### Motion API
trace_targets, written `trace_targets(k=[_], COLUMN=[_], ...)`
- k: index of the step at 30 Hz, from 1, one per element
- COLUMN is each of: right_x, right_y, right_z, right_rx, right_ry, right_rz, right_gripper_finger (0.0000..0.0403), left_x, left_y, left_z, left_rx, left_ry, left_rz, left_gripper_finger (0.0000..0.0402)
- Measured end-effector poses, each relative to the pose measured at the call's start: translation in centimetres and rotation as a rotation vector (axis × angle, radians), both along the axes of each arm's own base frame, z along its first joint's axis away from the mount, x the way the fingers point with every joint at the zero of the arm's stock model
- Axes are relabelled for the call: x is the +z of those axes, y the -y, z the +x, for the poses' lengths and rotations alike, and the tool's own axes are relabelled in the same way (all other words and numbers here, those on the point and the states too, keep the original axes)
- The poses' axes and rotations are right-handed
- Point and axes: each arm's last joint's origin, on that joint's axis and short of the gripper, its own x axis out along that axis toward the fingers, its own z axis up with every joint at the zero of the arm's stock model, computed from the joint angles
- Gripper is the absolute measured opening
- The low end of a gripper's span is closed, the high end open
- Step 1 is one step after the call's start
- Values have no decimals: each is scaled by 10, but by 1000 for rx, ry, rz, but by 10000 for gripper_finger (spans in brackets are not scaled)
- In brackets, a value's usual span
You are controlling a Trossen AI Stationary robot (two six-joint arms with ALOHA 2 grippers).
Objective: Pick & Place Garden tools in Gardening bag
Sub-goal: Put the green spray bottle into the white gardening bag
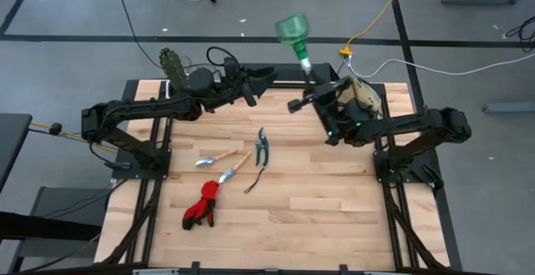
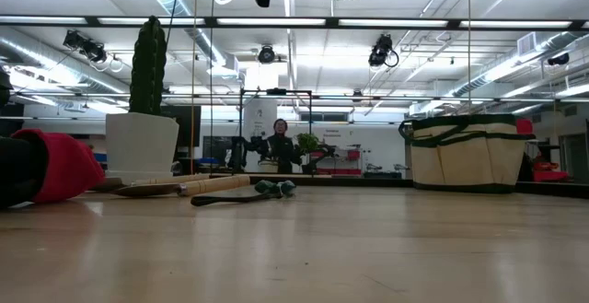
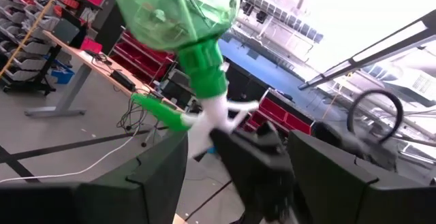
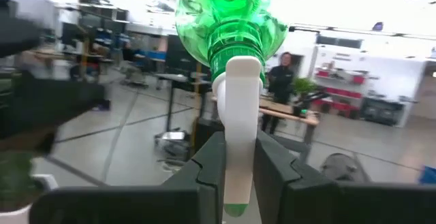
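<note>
My right gripper (image 1: 316,89) is shut on the green sprayer (image 1: 293,33), high above the table's far right part, over the beige bag with green trim (image 1: 364,96). My left gripper (image 1: 266,76) is open and empty, just left of the sprayer; in its wrist view its fingers (image 3: 157,176) stand apart before the sprayer (image 3: 178,9). The shears (image 1: 262,146), two wooden-handled trowels (image 1: 214,157), the red gloves (image 1: 201,207) and the thin dark cord (image 1: 255,180) lie flat on the table's middle. My right gripper pinches the sprayer's white head (image 4: 241,125) between its two fingers (image 4: 208,166), just below the green neck. The green bottle (image 4: 228,9) stands out past the fingertips, toward the table's far edge. The sprayer is lifted clear of the table and bag.
A white pot with a green cactus (image 1: 173,64) stands at the far left corner; it also shows in the low view (image 2: 143,137). The bag (image 2: 467,152) stands upright at the far right. A person shows in the room beyond the table (image 2: 279,145).
</note>
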Motion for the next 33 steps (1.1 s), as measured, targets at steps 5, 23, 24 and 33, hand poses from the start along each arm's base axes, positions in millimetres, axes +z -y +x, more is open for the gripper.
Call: trace_targets(k=[5,23,24,33], right_x=[23,58,59,65], right_y=[3,5,5,5], right_z=[-25,-89,-92,-97], right_rx=[-45,-347,-349,-292], right_ry=[-2,-135,-134,-106], right_rz=[-25,91,93,39], right_gripper_finger=[52,52,52,52], left_x=[0,0,0,0], left_y=[0,0,0,0], left_z=[0,0,0,0], left_rx=[0,-2,-1,-1], left_ry=[0,1,1,0], left_rz=[-1,-1,-1,0], left_gripper_finger=[261,261,261,261])
